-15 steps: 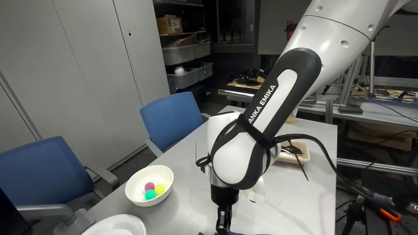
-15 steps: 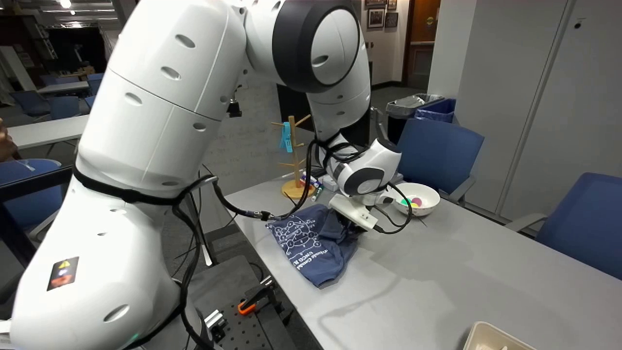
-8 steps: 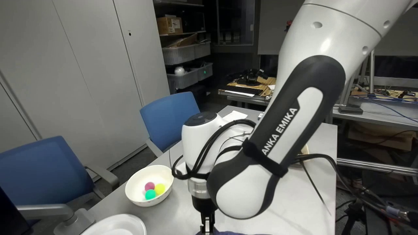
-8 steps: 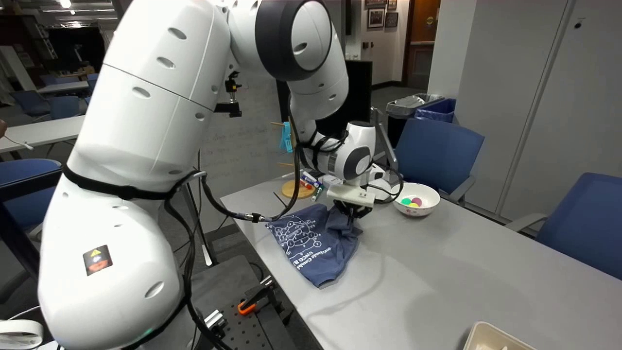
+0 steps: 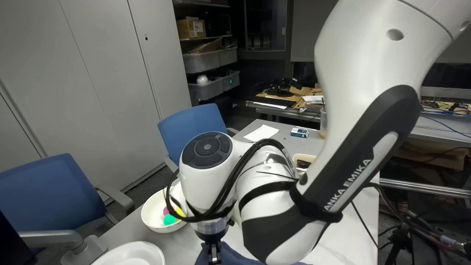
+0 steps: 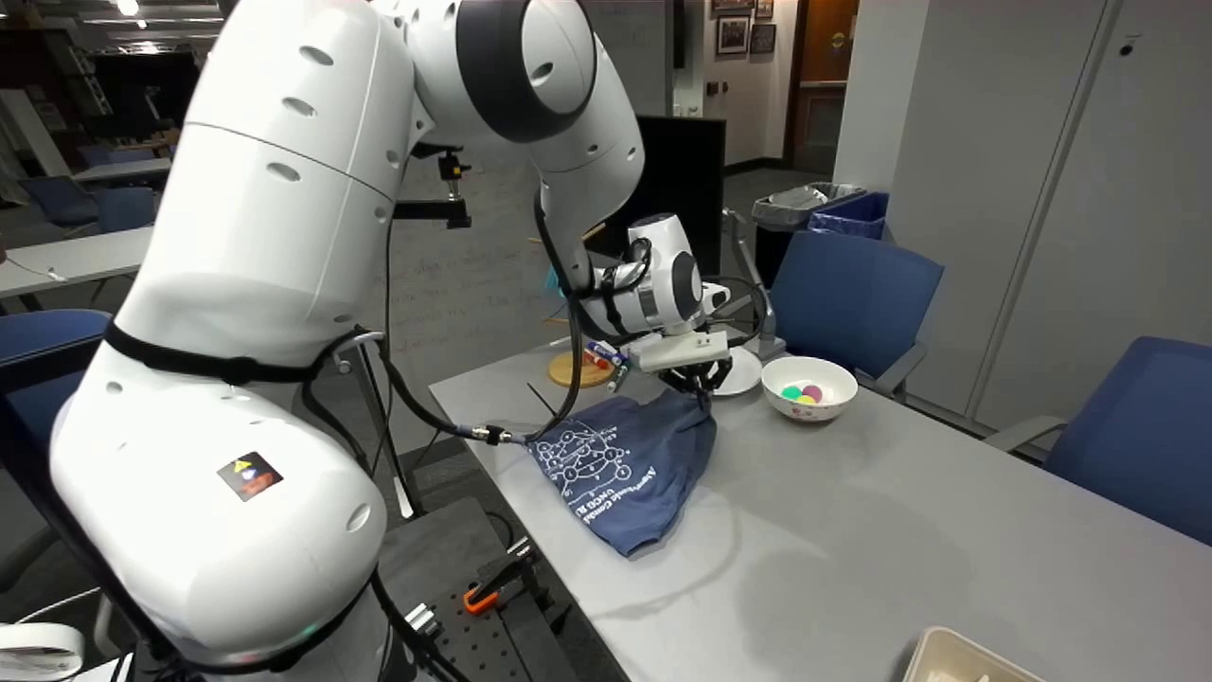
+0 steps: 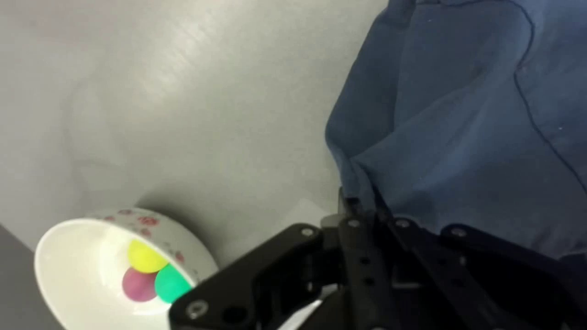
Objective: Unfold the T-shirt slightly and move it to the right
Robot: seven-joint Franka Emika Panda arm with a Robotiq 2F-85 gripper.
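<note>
Pinching T-shirt [image 7: 463, 142] between fingers [image 7: 360, 247] in wrist view; white lettering [image 6: 620, 494] shows only in exterior view.

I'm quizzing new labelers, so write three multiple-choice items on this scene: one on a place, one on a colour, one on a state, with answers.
1. Where is the yellow ball?
A) On a chair
B) In the bowl
C) On the floor

2. What colour is the lettering on the T-shirt?
A) White
B) Red
C) Green

3. What state are the jaws in?
A) Wide open
B) Shut on nothing
C) Shut on the T-shirt

1: B, the wrist view shows it inside, with a green ball and a pink ball.
2: A, it shows white against blue in an exterior view.
3: C, the wrist view shows the T-shirt pinched between them.
</note>
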